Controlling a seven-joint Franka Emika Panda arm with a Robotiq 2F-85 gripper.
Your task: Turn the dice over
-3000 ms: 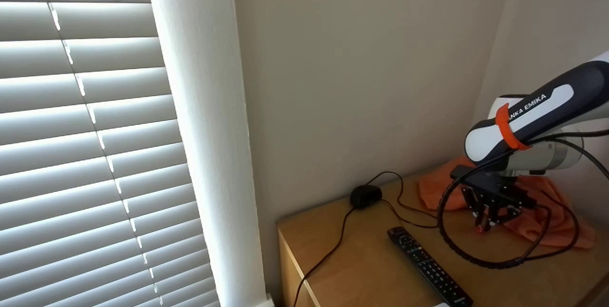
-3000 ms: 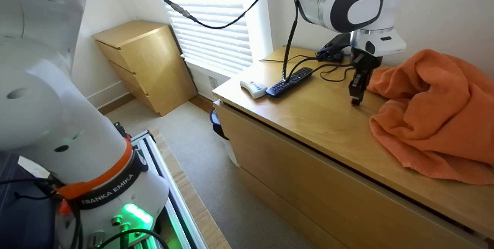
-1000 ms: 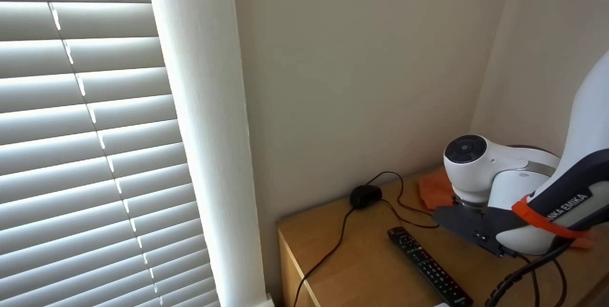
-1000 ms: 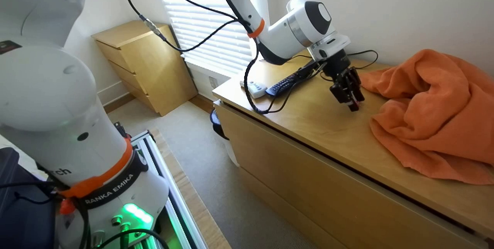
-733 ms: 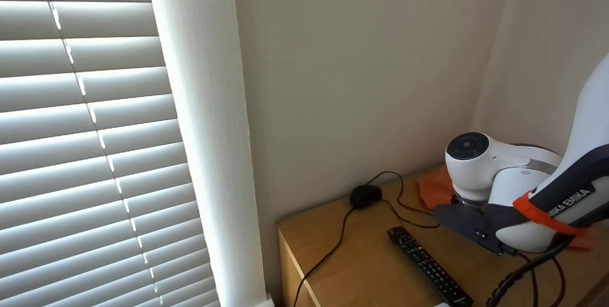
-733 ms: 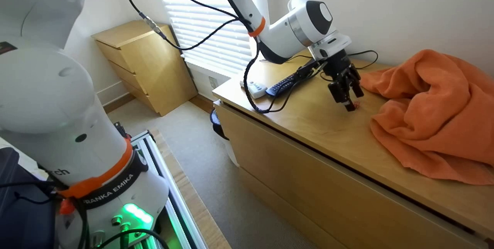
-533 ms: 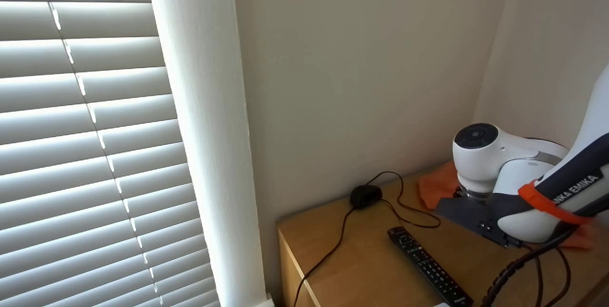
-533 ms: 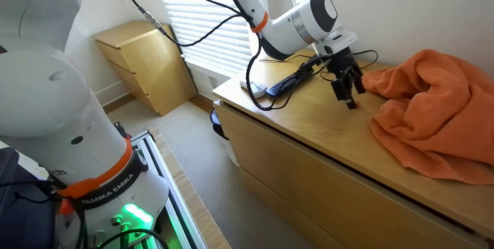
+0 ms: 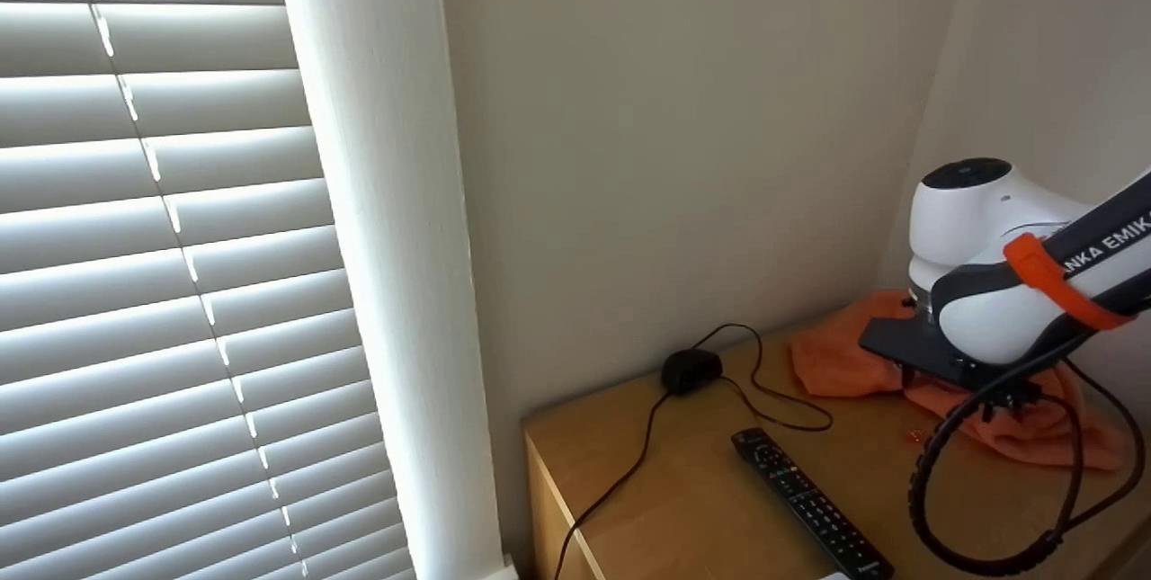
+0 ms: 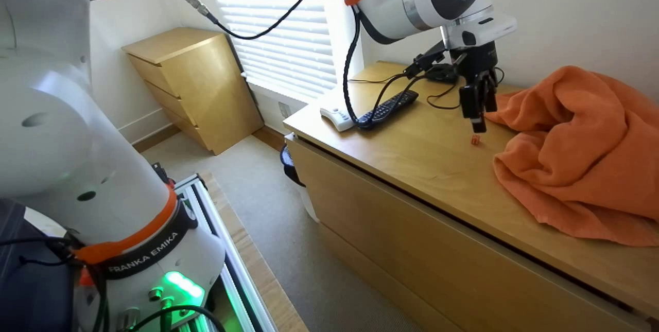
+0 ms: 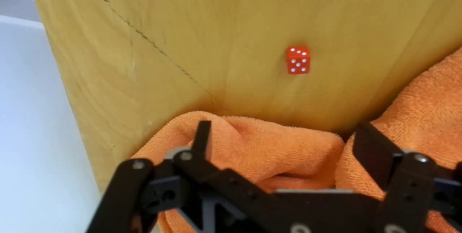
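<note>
A small red dice (image 11: 298, 60) with white pips lies on the wooden dresser top; the wrist view shows two of its faces, one with three pips and one with several. Both exterior views show the same dice (image 10: 475, 140) (image 9: 915, 436) resting alone near the towel. My gripper (image 11: 285, 126) is open, its fingers wide apart with nothing between them. In an exterior view the gripper (image 10: 484, 116) hangs just above and behind the dice, not touching it. The arm's wrist hides most of the jaws in an exterior view.
A crumpled orange towel (image 10: 592, 152) lies beside the dice and beneath my jaws. A black remote (image 9: 809, 499), a white controller (image 10: 338, 118), and a black adapter (image 9: 691, 370) with thin cables share the dresser top (image 10: 412, 152). The wall stands close behind.
The tilted gripper, with the dice at its fingertips a second ago, has opened and let it go on the dresser. It has since risen, turned more upright and drawn back from the dice.
</note>
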